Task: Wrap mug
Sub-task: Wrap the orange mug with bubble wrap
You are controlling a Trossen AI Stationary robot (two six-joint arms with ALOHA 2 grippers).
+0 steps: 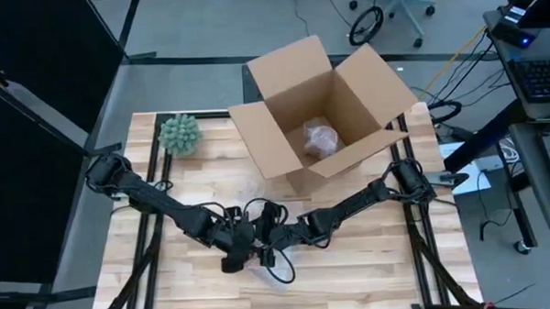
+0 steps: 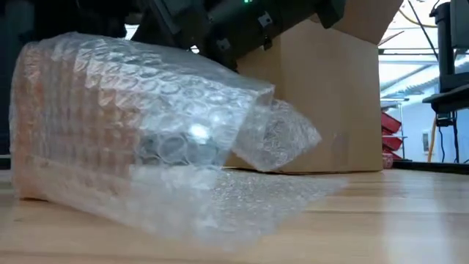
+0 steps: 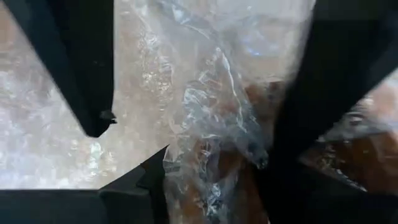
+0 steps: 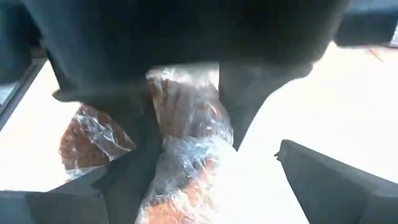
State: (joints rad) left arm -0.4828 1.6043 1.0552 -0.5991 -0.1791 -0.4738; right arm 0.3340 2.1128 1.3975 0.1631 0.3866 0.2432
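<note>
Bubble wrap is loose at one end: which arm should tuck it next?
Probably the left. Its gripper is open with bubble wrap between the fingers, beside the right gripper, which is open too.

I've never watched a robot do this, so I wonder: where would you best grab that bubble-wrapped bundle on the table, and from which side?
Probably across the fat middle of the bubble-wrapped bundle, coming down from above. It lies on its side on the table, so that rounded body is the firmest part; the loose twisted tail would likely just crumple. Both the left gripper and the right gripper already sit over it.
</note>
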